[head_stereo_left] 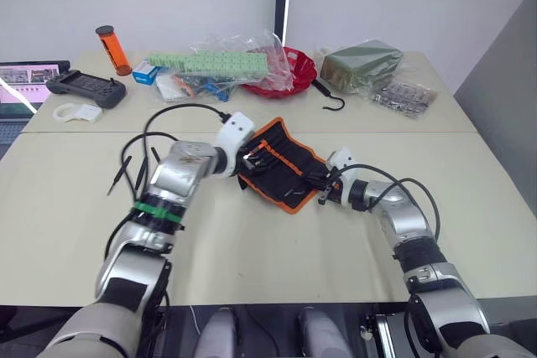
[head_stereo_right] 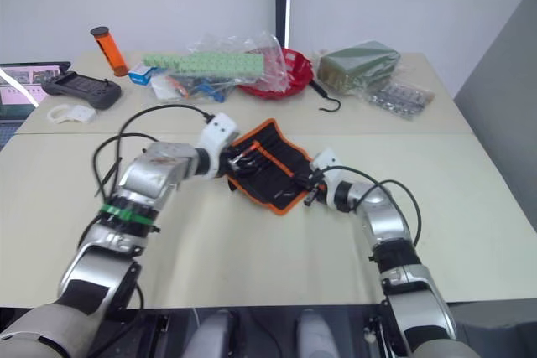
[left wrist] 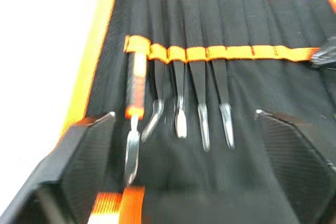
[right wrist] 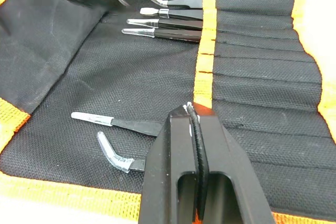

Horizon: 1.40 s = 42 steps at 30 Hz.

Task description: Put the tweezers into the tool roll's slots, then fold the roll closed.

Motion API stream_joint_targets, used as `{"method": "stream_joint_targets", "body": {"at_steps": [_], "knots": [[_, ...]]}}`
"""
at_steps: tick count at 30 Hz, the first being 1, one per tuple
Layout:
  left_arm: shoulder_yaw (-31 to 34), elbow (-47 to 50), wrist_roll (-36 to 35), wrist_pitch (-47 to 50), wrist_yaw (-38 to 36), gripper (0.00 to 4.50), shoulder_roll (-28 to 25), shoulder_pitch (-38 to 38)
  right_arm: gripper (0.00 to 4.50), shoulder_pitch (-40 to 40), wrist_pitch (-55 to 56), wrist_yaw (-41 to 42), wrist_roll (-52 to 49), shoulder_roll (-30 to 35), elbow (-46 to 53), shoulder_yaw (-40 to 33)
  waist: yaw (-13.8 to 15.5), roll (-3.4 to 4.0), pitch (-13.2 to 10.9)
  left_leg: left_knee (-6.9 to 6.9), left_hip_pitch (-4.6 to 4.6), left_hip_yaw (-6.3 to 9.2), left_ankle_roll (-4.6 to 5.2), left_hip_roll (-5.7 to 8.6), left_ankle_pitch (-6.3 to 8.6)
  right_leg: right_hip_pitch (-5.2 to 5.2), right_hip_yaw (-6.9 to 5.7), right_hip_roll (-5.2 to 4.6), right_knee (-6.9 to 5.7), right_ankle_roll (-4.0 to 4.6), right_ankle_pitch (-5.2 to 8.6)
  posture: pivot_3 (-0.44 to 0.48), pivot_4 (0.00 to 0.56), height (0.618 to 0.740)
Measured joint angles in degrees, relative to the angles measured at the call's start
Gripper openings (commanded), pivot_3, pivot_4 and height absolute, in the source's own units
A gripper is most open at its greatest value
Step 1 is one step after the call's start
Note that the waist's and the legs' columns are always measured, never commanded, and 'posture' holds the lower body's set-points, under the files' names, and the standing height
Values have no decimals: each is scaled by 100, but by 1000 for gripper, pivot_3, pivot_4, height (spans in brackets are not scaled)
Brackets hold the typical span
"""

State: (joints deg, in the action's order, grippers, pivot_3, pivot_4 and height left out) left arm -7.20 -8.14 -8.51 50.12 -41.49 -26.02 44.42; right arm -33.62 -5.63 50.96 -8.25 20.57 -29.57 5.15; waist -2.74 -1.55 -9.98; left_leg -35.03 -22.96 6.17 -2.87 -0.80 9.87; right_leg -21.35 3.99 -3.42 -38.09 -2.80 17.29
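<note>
Roll (head_stereo_left: pixel 281 165) spread flat, left gripper (left wrist: pixel 184 129) wide open and empty over seated tweezers (left wrist: pixel 202 114), right gripper (right wrist: pixel 195 129) shut, seemingly empty; next, slot the loose tweezers still on the table at left.

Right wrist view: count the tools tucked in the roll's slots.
7 tools: five side by side beside the left gripper, two beside the right gripper, which may hide more.

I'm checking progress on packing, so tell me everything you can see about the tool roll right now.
The tool roll lies unrolled on the table, between the left gripper and right gripper. It is black woven fabric with orange edge trim and an orange band across a row of narrow slots. Several slim tools sit in slots at one end, clear-capped tips showing; two more sit at the other. The left jaws are open, the right jaws shut over the fabric.
</note>
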Motion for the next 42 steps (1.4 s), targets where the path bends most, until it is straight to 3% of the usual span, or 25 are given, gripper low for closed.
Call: {"method": "stream_joint_targets", "body": {"at_steps": [3,7,12,16,20,29,42], "knots": [[727,729,-321,165,8,4443,-373,-377,0,42,-1,-6,-21,-1,21,-54,2,0,0,2,2,-1,0,0,0,1,1,-2,2,0,0,0,150,740],[1753,1515,-793,210,122,4443,-485,-986,0,75,-1,-49,-37,-32,15,-125,32,0,0,-3,5,-1,-1,-1,0,5,1,-3,9,0,0,0,150,740],[3133,2600,-1630,478,275,4443,-511,-2228,0,117,34,-116,-108,-119,18,-167,8,0,0,6,7,-3,-1,-6,1,2,2,-2,6,2,-1,0,150,740],[3936,3135,-1649,75,494,4443,-478,-3507,0,117,37,-142,-152,-136,-4,-181,12,0,0,9,9,-6,-1,-7,1,3,5,-2,10,4,-1,0,150,740],[4633,3414,-1759,-408,597,4443,-90,-4830,0,78,35,-142,-159,-101,-64,-204,38,-1,0,6,9,-7,-2,-5,1,8,6,-6,17,6,-1,0,150,740],[5494,3669,-1860,-1667,941,4443,883,-6896,0,42,45,-106,-169,-67,-148,-198,68,-9,5,9,11,-16,-3,-9,2,10,8,-7,30,16,1,0,150,740],[5567,3688,-2314,-2236,1327,4443,980,-7364,0,-110,117,49,-174,-55,-396,-177,44,-13,8,10,11,-18,-3,-10,2,14,9,-5,44,19,2,0,150,740]]}}
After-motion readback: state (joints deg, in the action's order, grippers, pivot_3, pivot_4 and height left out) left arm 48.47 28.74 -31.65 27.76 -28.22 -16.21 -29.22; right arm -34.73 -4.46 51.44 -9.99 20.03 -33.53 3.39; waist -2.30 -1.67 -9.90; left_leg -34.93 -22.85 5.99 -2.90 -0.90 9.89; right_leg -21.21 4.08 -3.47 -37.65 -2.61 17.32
